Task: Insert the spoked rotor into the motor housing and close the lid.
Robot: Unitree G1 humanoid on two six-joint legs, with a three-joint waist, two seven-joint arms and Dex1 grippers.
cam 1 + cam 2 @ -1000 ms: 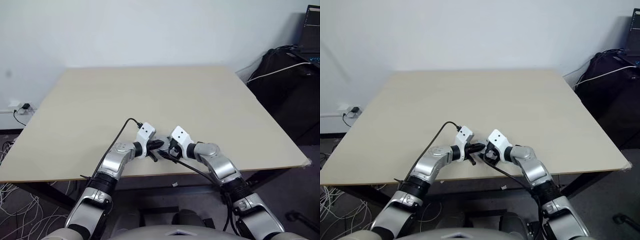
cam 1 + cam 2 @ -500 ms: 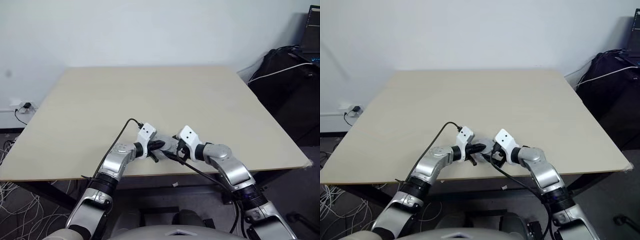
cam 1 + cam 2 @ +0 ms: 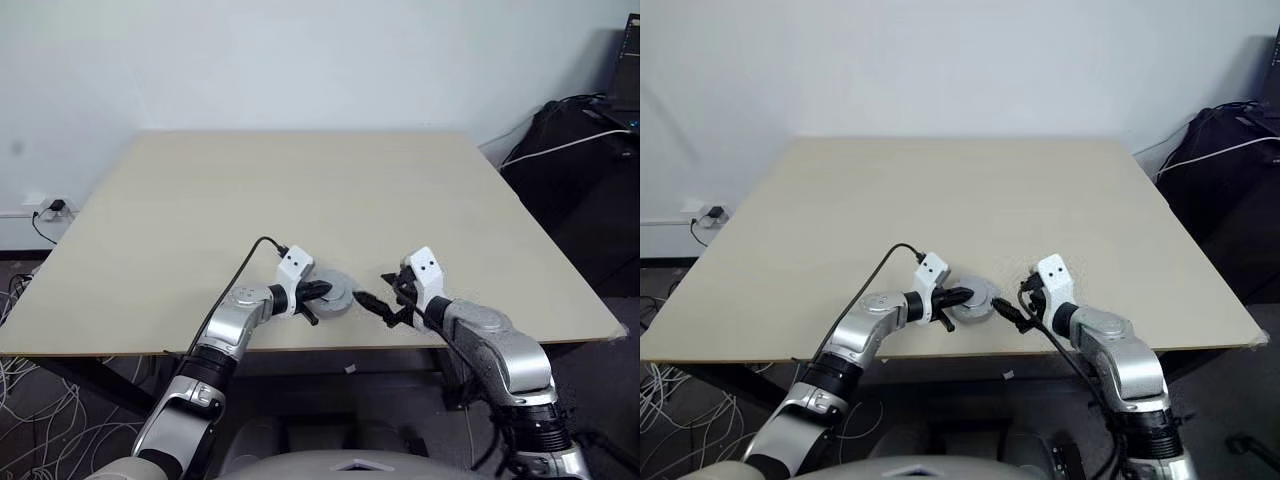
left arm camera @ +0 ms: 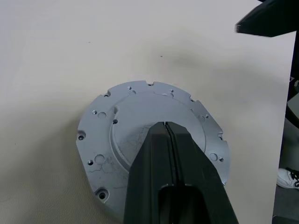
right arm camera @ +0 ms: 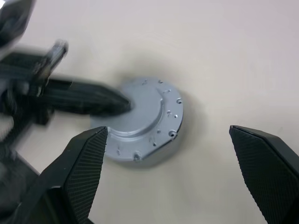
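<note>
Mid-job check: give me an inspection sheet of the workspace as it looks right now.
Surface: pale table, bare apart from the assembly.
Job's things: lid sits flat on the round assembly near the front edge; rotor and housing hidden under it.
Clutter: nothing seen.
Tools: left tool shut, fingertips over the lid's raised centre; right tool open wide, off to the lid's right, holding nothing.
Cables: black cable on the left arm.
Surroundings: wall socket, dark bags at right.

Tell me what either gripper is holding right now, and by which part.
Nothing is held. The left gripper is shut, with its tips resting on the raised middle of the lid. The right gripper is open, apart from the lid.
</note>
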